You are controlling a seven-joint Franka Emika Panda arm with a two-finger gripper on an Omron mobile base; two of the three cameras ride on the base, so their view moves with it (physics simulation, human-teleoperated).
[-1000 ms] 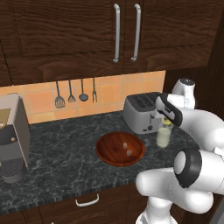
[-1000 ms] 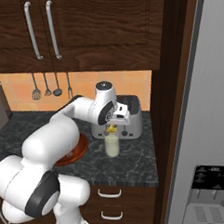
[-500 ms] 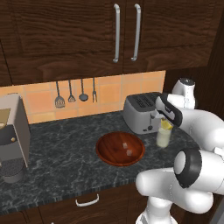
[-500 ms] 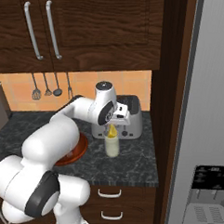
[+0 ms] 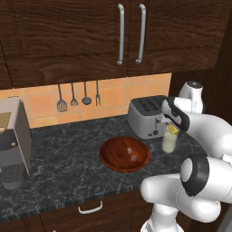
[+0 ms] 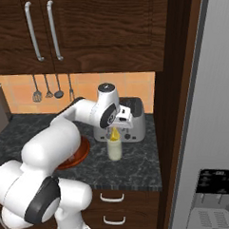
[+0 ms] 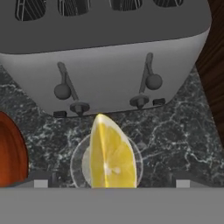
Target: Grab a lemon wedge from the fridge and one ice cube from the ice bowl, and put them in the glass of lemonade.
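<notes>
Just in front of the toaster point(image 5: 147, 117), the gripper point(image 5: 171, 125) hangs wide apart, gripping nothing, lemon wedge point(image 7: 112, 154) poised over the glass of lemonade point(image 5: 169, 142).

The white arm reaches over the dark counter point(image 6: 133, 170), its end effector point(image 6: 116, 129) poised directly above the glass of lemonade point(image 6: 114, 148), where a lemon wedge point(image 6: 115, 134) shows at the rim. Behind the glass stands a grey toaster point(image 6: 134, 122); the ice bowl point(image 6: 78, 154) lies to its left, partly hidden by the arm. The fridge point(image 6: 210, 130) occupies the right edge.
</notes>
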